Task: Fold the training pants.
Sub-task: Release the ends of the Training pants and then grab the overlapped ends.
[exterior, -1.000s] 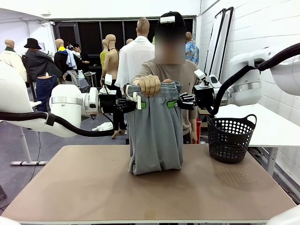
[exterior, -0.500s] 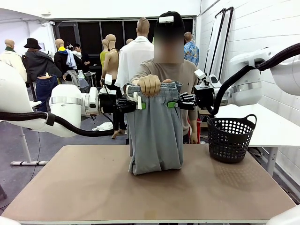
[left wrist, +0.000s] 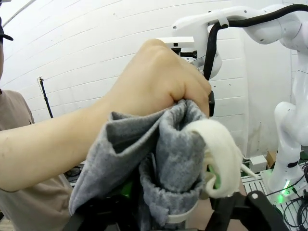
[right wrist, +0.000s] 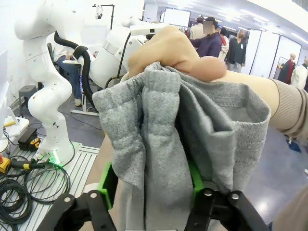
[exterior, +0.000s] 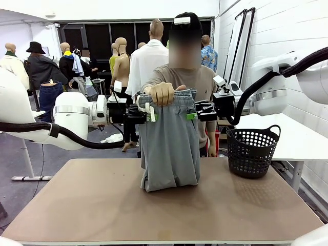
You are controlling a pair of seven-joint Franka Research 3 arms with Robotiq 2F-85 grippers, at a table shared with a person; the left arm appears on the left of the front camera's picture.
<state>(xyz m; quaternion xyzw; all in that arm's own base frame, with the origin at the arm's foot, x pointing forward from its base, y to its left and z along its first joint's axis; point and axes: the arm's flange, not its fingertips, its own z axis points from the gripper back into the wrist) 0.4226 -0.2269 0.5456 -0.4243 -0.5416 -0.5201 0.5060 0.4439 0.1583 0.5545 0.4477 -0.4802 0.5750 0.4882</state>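
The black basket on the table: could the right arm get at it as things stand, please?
Probably yes: the basket stands below the right gripper, which is at the waistband of the training pants, and nothing lies between them.

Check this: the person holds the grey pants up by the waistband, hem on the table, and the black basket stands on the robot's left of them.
Wrong side: in the front view the basket stands on the robot's right of the pants. The rest holds.
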